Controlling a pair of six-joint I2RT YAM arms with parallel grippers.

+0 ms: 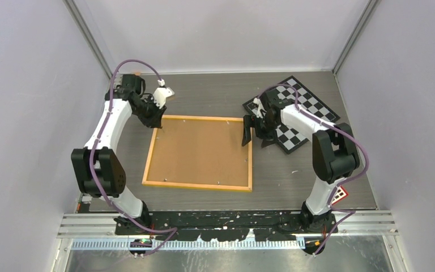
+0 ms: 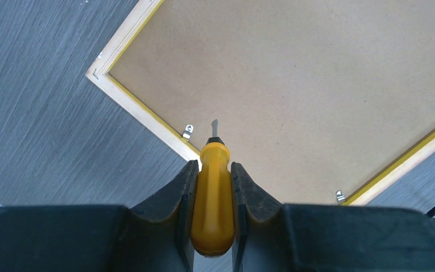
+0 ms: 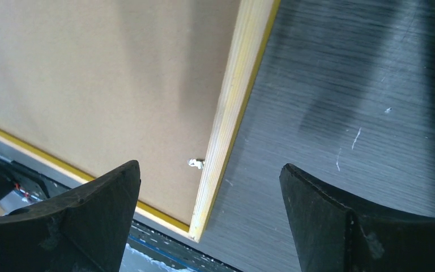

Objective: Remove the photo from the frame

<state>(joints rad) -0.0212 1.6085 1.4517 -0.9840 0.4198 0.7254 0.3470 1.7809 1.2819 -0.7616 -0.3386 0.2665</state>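
Observation:
The frame [image 1: 197, 185] lies face down mid-table, thin yellow-orange border around the brown backing board [image 1: 201, 150]. The photo is hidden under that board. My left gripper [image 1: 154, 120] hangs over the frame's far left corner, shut on a yellow-handled screwdriver [image 2: 212, 198]. The blade tip hovers above the backing board [image 2: 294, 85], close to a small metal clip [image 2: 187, 131] on the frame [image 2: 141, 107] edge. My right gripper [image 1: 255, 133] stands open astride the frame's right rail [image 3: 238, 96], nothing between its fingers; a clip [image 3: 195, 164] shows just inside that rail.
A black-and-white checkerboard [image 1: 303, 116] lies at the back right, partly under the right arm. A small red-and-white tag [image 1: 340, 194] sits by the right base. Another clip [image 2: 340, 196] shows on the frame edge. Grey walls close in on three sides.

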